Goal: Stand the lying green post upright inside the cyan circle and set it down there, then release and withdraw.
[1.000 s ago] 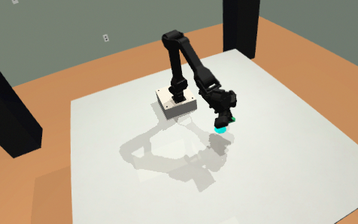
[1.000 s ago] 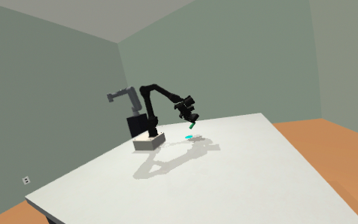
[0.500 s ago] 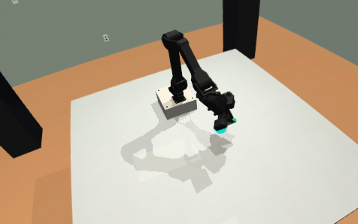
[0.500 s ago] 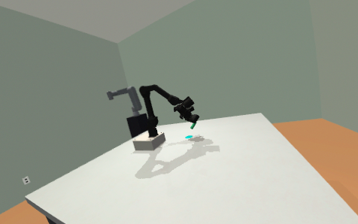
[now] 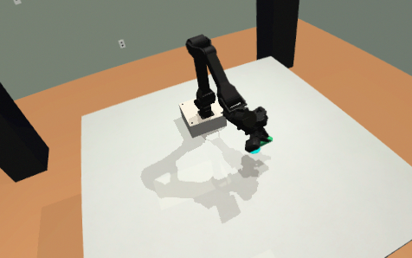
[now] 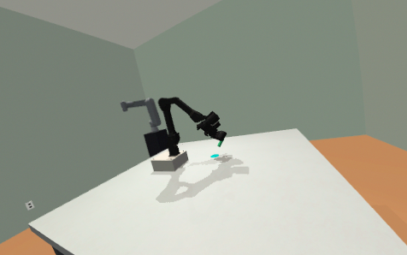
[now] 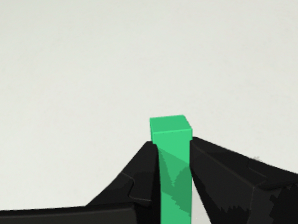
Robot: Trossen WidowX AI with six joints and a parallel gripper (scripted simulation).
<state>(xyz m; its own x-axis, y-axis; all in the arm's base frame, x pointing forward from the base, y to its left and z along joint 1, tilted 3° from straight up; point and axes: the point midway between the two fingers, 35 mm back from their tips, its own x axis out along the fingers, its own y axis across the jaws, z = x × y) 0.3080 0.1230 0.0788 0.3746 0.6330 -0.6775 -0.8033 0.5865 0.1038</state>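
The green post [image 5: 269, 139] [image 6: 220, 144] [image 7: 175, 170] is held between the fingers of my gripper [image 6: 221, 139] [image 7: 170, 148], which is shut on it. In the exterior view the post hangs in the air, steep but somewhat tilted, above the table. One end of it shows between the fingertips in the wrist view. The cyan circle [image 5: 255, 151] [image 6: 215, 156] lies flat on the table; in the top view the gripper hides most of it, and it is out of the wrist view. In the exterior view it is below and a little left of the post.
The white table [image 5: 325, 195] [image 6: 274, 205] carries the arm's base box [image 5: 208, 126] [image 6: 164, 165], behind the gripper. The arm's shadow falls across the table. Dark pillars [image 5: 277, 35] [image 5: 22, 143] stand beyond the table's edges. A grey arm [image 6: 151, 112] on a black stand is in the background.
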